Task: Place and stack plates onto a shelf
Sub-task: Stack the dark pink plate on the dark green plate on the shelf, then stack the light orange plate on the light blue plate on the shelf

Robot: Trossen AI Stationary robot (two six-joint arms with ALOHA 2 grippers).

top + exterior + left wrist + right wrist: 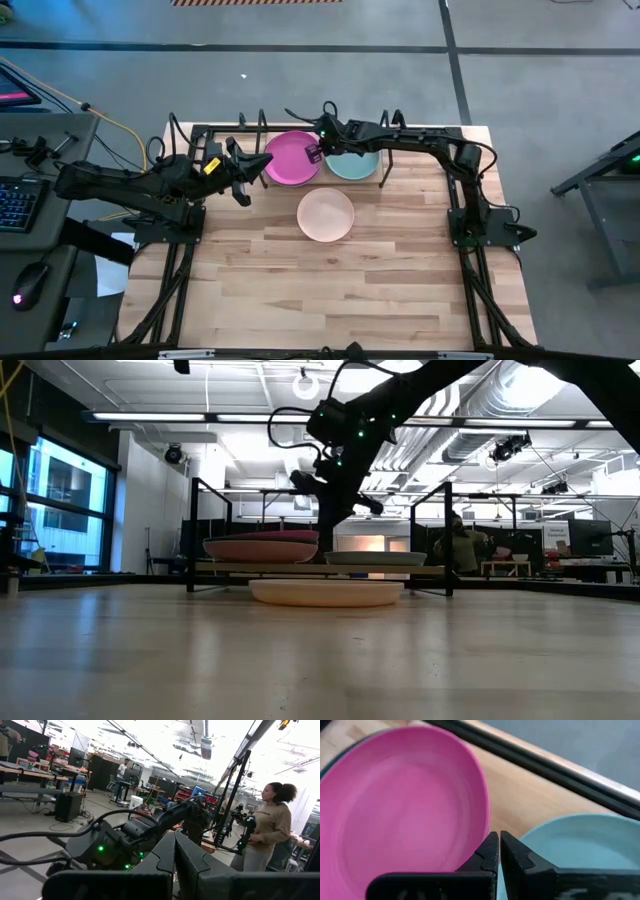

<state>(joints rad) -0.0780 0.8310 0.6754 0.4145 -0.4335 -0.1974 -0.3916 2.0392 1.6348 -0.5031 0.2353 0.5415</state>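
Magenta plate [400, 805] beside right fingers [487, 851]

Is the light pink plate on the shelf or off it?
Off. The light pink plate lies flat on the table, in front of the shelf.

In your right wrist view the magenta plate [405, 805] and the teal plate [580, 850] both run off the picture's edges. In the low view the shelf [320, 568] is plainly seen with plates on it, and whatever lies under the magenta one can't be made out.
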